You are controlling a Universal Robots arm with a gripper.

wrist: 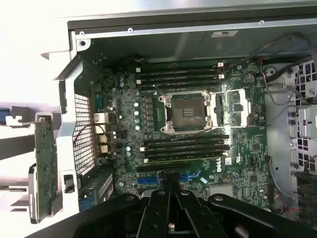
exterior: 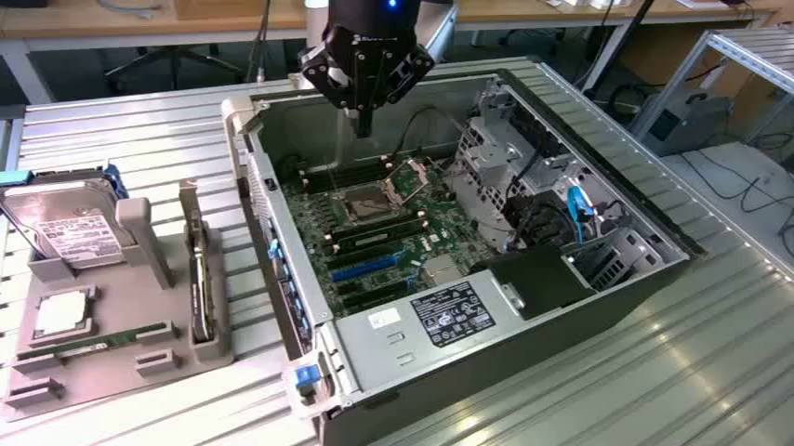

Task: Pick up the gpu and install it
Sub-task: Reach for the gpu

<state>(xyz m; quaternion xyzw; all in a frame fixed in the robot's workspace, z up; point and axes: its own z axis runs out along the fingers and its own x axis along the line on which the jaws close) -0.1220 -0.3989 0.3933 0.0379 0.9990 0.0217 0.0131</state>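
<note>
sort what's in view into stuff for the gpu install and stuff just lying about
For the job: gpu standing in the grey holder; gripper, shut, over the open computer case; motherboard.
Lying about: hard drive; memory stick.

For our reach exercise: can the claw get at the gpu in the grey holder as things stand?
Probably yes. The gpu stands on edge in the holder beside the case, its top edge uncovered. The claw hangs shut above the open case, apart from it.
</note>
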